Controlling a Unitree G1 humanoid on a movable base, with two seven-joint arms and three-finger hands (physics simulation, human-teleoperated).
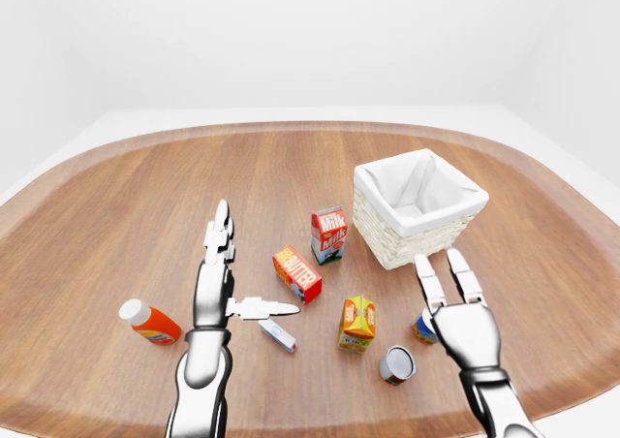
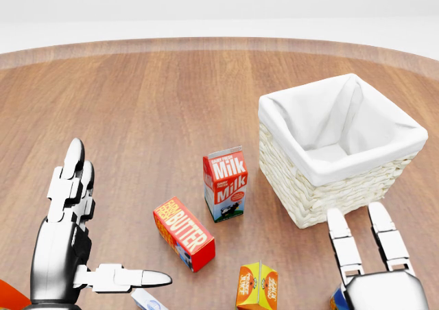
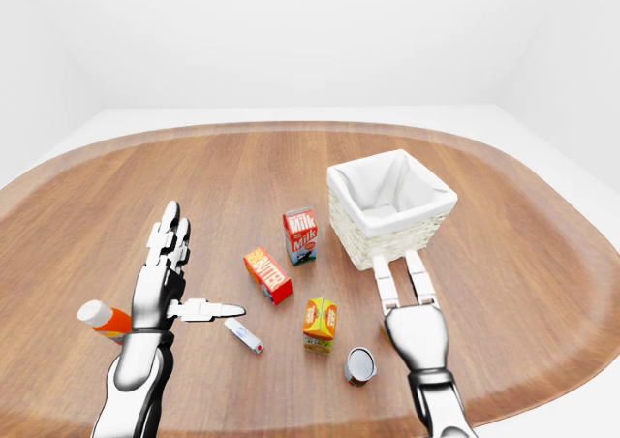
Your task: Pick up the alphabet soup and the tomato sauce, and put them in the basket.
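Note:
A can (image 1: 397, 364) lies on its side low in the left-eye view, its grey end toward me and a dark red rim; it looks like the tomato sauce. A blue and orange can (image 1: 422, 328), probably the alphabet soup, stands just left of my right palm, partly hidden by it. The white-lined wicker basket (image 1: 389, 249) stands above my right hand (image 1: 438, 262), which is open, fingers straight, pointing at the basket and holding nothing. My left hand (image 1: 244, 268) is open too, fingers up, thumb out to the right, well left of both cans.
On the round wooden table stand a milk carton (image 1: 328, 234), a butter box (image 1: 297, 274) and an orange juice carton (image 1: 357, 323). A small white tube (image 1: 277, 335) lies under my left thumb. An orange bottle (image 1: 150, 323) lies at the left.

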